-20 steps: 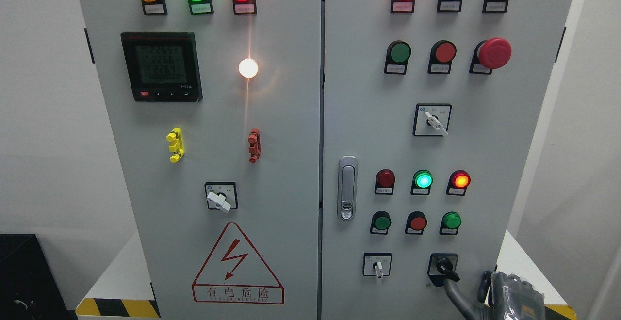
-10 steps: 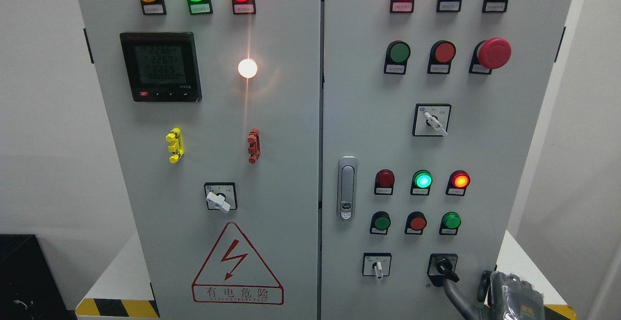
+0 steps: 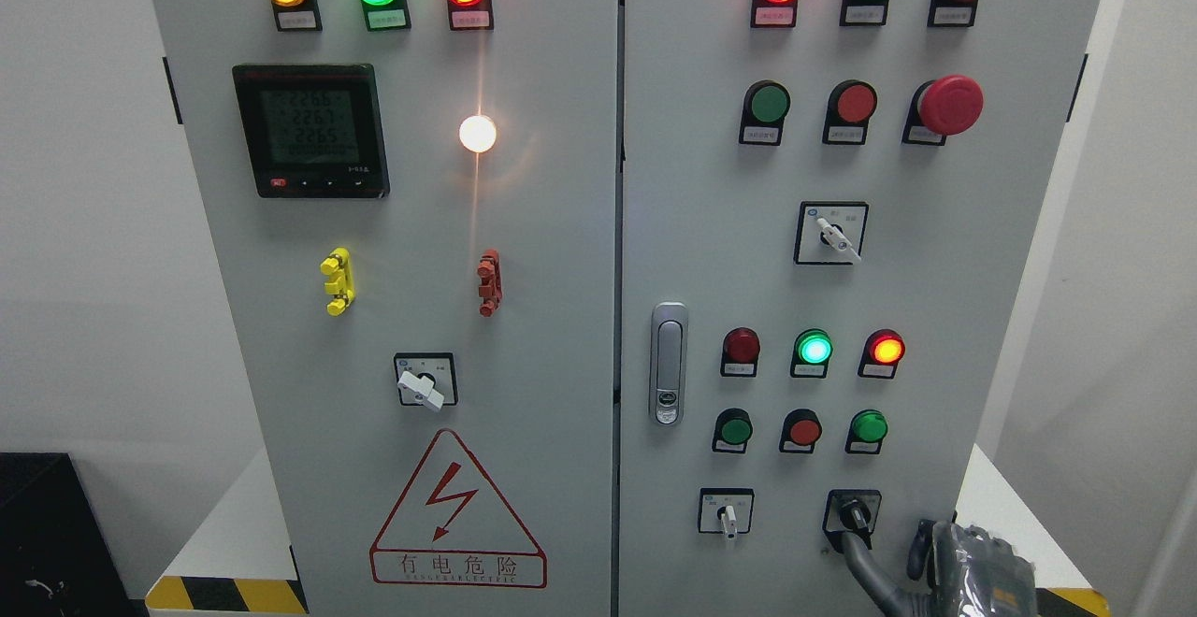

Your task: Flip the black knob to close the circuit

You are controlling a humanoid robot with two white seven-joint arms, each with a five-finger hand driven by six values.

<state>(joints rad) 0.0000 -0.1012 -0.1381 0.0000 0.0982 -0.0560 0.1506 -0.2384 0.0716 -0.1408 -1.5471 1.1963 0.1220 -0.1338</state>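
Observation:
The black knob (image 3: 853,512) sits in a black square plate at the lower right of the right cabinet door (image 3: 711,252). Its handle points almost straight down. My right hand (image 3: 888,556) comes in at the bottom right corner, open. One dark finger (image 3: 860,563) stretches up and left, and its tip touches the knob's lower end. A second finger (image 3: 920,547) curls up beside the grey palm, clear of the panel. The left hand is out of the picture.
A white-handled selector (image 3: 728,516) sits left of the knob, and green, red and green push buttons (image 3: 804,430) sit above it. The door latch (image 3: 667,363) is further left. The cabinet stands on a white base with a yellow-black striped edge (image 3: 224,592).
The black knob's handle has swung from pointing lower right to pointing almost straight down. My right hand has shifted slightly left, its finger following the handle.

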